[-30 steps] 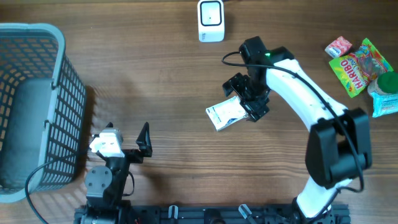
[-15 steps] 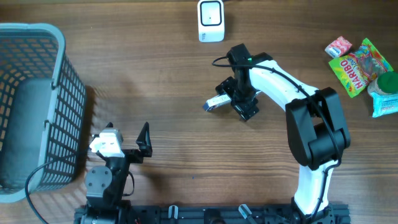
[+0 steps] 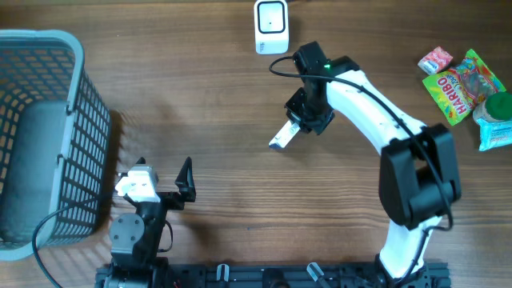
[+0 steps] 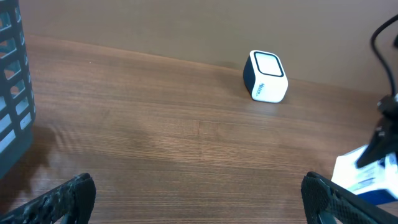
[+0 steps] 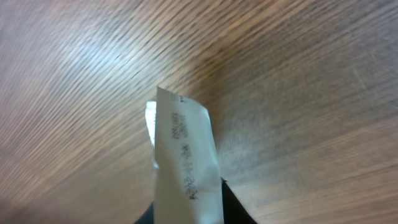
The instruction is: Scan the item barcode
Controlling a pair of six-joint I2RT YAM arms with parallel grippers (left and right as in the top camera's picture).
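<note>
The item is a flat white packet (image 3: 280, 138) with dark print, hanging edge-on over the table a little below the scanner. In the right wrist view the packet (image 5: 185, 155) stands upright between the dark jaws. My right gripper (image 3: 302, 122) is shut on its upper end. The scanner (image 3: 271, 26) is a small white cube with a dark window at the table's far edge, also seen as the scanner (image 4: 266, 76) in the left wrist view. My left gripper (image 3: 162, 182) rests open at the near left, its gap (image 4: 199, 202) holding nothing. The barcode itself is not legible.
A grey-blue mesh basket (image 3: 78, 104) fills the left side. At the far right lie a Haribo bag (image 3: 460, 85), a small pink packet (image 3: 435, 59) and a green-lidded container (image 3: 498, 118). The right arm's black cable loops above the packet.
The right gripper has closed on the white packet, which lay flat a second ago. It has raised the packet edge-on and carried it slightly towards the scanner. The left arm has not moved.
</note>
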